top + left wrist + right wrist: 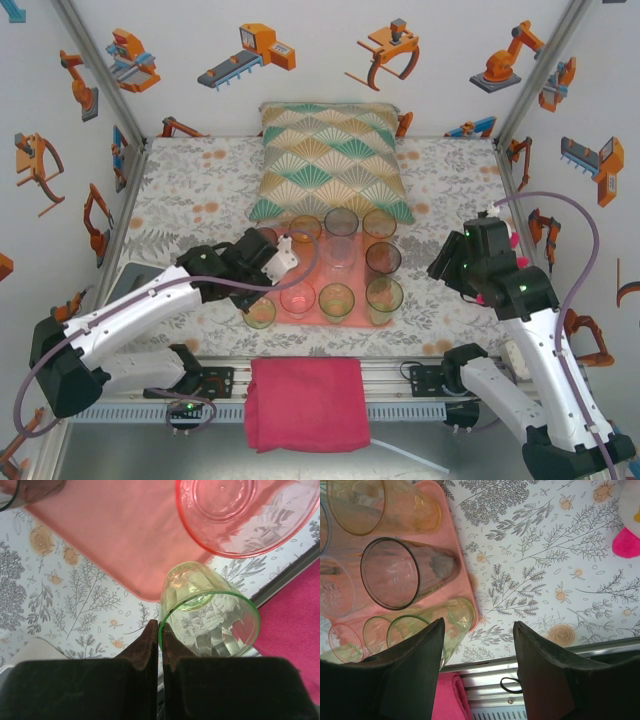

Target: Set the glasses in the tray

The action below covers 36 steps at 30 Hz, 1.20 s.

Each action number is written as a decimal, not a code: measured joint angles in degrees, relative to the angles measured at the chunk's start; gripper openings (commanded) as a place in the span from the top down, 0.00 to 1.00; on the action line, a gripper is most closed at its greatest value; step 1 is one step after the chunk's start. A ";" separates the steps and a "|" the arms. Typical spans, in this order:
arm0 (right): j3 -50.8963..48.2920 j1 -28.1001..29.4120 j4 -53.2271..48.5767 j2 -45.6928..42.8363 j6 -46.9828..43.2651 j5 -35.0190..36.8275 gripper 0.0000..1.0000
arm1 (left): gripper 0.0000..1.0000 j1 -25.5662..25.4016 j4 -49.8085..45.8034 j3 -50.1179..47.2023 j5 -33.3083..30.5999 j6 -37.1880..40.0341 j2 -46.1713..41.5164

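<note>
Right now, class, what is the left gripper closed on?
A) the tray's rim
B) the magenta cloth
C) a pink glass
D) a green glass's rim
D: in the left wrist view, the left gripper is shut with the rim of the green glass pinched between its fingers.

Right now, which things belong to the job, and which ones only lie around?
Job:
tray
glasses standing on it
green glass beside the tray's corner, rim pinched by the left gripper

Lying about:
cushion
magenta cloth
pink-white object
</note>
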 measured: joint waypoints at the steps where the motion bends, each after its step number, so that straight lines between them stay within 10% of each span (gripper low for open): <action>1: 0.00 0.00 0.07 0.04 0.00 0.00 0.46 | 0.96 0.57 0.02 0.00 -0.13 0.20 -0.28; 36: -0.33 0.00 0.90 0.90 0.00 0.00 0.46 | 0.94 18.73 14.69 4.11 2.99 4.24 11.56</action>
